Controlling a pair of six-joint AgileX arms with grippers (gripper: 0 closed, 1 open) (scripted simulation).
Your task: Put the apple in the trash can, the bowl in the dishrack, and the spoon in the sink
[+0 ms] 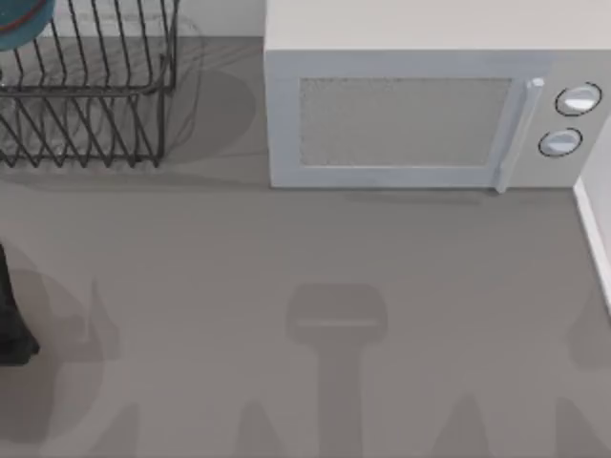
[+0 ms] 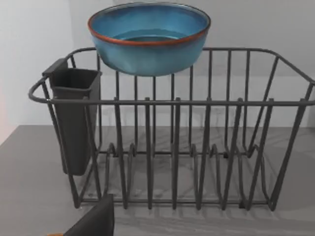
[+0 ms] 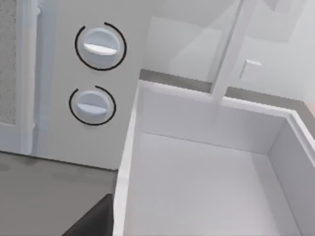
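Note:
The teal-blue bowl (image 2: 149, 37) with its reddish-brown rim is upright at the top back edge of the dark wire dishrack (image 2: 177, 147); no gripper holds it. From above, the bowl (image 1: 21, 24) shows at the far left corner over the dishrack (image 1: 86, 86). A dark part of my left gripper (image 2: 93, 221) is low in front of the rack, apart from it; my left arm (image 1: 11, 315) is at the table's left edge. My right gripper (image 3: 93, 219) hangs beside the white sink (image 3: 211, 123). The apple, spoon and trash can are out of view.
A white microwave (image 1: 410, 114) with two round knobs (image 3: 98, 46) stands at the back right, next to the sink's rim (image 1: 594, 229). A dark grey utensil cup (image 2: 74, 118) hangs on one end of the rack. Grey counter (image 1: 305, 286) spreads in front.

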